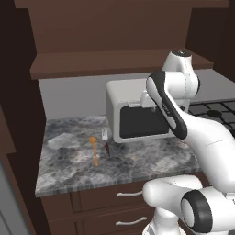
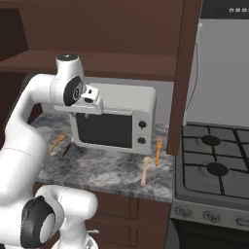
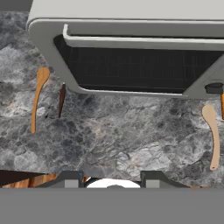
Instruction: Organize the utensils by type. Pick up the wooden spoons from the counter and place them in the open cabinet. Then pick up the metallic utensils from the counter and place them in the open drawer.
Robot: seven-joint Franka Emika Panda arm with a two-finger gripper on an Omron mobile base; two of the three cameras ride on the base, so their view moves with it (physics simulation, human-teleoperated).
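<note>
On the grey counter [image 1: 137, 165] an orange-tan wooden spoon [image 1: 94, 149] [image 3: 37, 100] lies left of the white microwave. The fork [image 1: 106, 139], with its dark handle [image 3: 61, 99], lies just beside it. A paler wooden spoon [image 2: 145, 170] [image 3: 212, 135] and the orange-handled utensil [image 2: 158, 151] lie to the microwave's right. My gripper [image 3: 111, 179] [image 2: 87, 115] hangs above the counter in front of the microwave door, open, nothing between its fingers. The cabinet shelf [image 1: 105, 62] [image 2: 121, 63] runs above. The open drawer is out of view.
The microwave [image 1: 137, 114] [image 2: 114, 121] stands at the back of the counter, close behind the hand. A gas stove [image 2: 214, 165] adjoins the counter on the right. Closed drawer fronts with silver handles [image 1: 128, 193] sit below the slab.
</note>
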